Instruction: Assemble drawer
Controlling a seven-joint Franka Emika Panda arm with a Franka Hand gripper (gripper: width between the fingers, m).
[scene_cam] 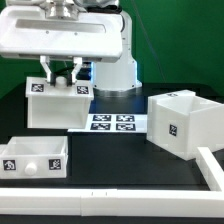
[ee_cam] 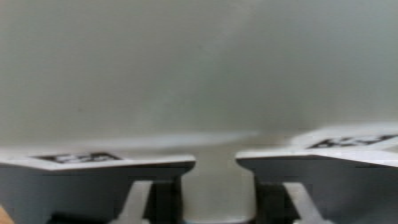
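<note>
In the exterior view my gripper point(scene_cam: 62, 78) reaches down from above onto the knob on the front panel of a white box tray point(scene_cam: 55, 108) at the back left, between the two tags on its rim. In the wrist view the gripper point(ee_cam: 214, 205) is shut on a white knob of that tray point(ee_cam: 217, 185), with a finger point(ee_cam: 137, 203) on either side. A second tray point(scene_cam: 35, 160) with a knob on its front lies at the front left. The big hollow casing point(scene_cam: 185, 122) stands at the exterior view's right, apart from both trays.
The marker board point(scene_cam: 110, 123) lies flat between the held tray and the casing. A long white border rail point(scene_cam: 215, 165) runs along the front and the right side of the black table. The robot's base point(scene_cam: 115, 70) stands behind the marker board.
</note>
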